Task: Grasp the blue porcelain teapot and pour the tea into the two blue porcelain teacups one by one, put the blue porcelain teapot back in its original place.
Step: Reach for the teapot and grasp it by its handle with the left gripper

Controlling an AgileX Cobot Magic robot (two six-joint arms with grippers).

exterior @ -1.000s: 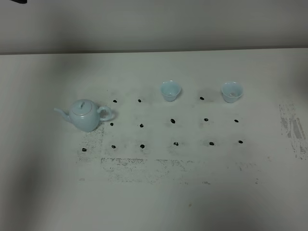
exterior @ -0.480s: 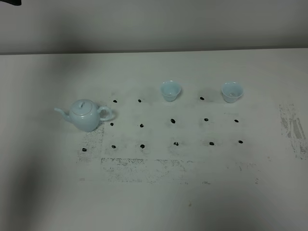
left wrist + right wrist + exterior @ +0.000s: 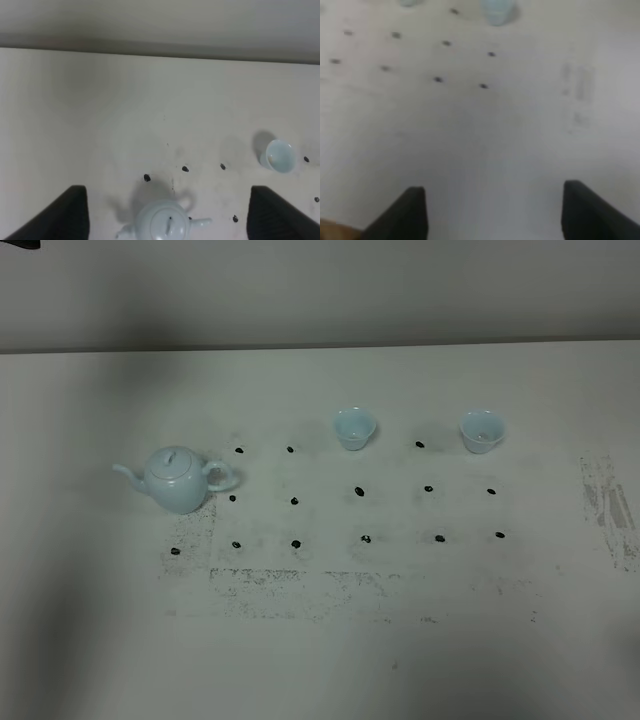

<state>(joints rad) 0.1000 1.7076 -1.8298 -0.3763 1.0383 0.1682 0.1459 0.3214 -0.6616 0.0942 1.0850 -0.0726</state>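
Note:
The blue porcelain teapot stands upright with its lid on at the table's left, its spout pointing left and its handle right. The two blue porcelain teacups stand upright farther back, at the middle and the right. The tea is out of view. Only a dark bit of my left arm shows in the high view, at the top left corner. In the left wrist view my left gripper hangs open above the teapot, with one teacup off to the side. My right gripper is open over bare table, with a teacup far ahead.
Black dots mark a grid on the white table between the teapot and the cups. Scuffed grey patches lie near the front and at the right. A wall runs behind the table's far edge.

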